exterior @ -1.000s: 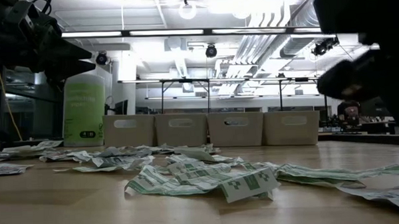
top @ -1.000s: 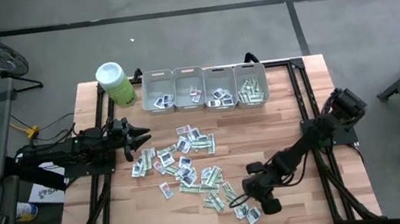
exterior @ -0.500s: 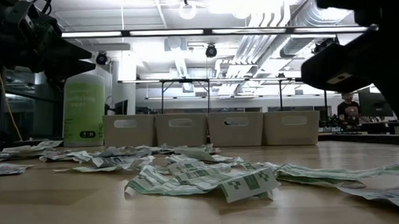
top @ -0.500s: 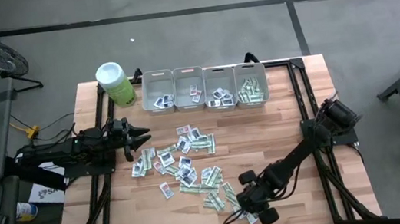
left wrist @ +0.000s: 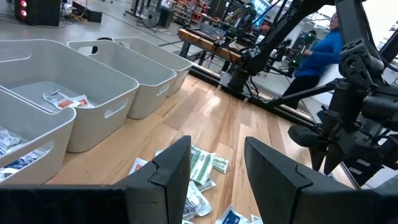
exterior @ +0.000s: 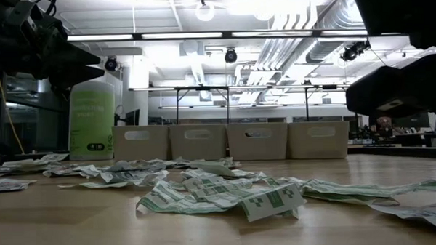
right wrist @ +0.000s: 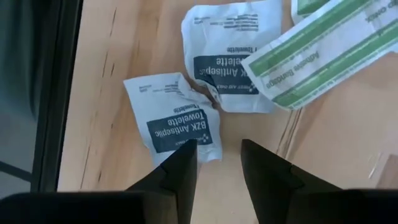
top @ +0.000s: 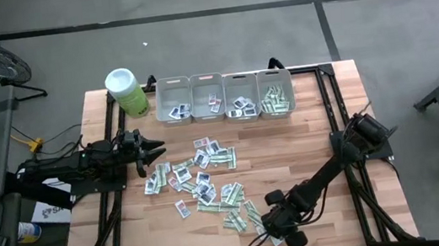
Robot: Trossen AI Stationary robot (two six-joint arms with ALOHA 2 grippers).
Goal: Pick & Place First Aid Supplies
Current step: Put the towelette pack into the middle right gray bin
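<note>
While right gripper (right wrist: 214, 163) fingers stand parted, grasping nothing, a crumpled white towelette packet (right wrist: 176, 124) with dark-blue label lies just ahead, possibly touching one fingertip.

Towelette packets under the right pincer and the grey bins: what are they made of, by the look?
Towelette packets: seemingly matte white paper, creased, with torn-looking edges; any lining can't be told. Bins: likely moulded plastic, smooth pale grey walls with rounded rims and cut-out handles. Right pincer hovers open above the packets.
</note>
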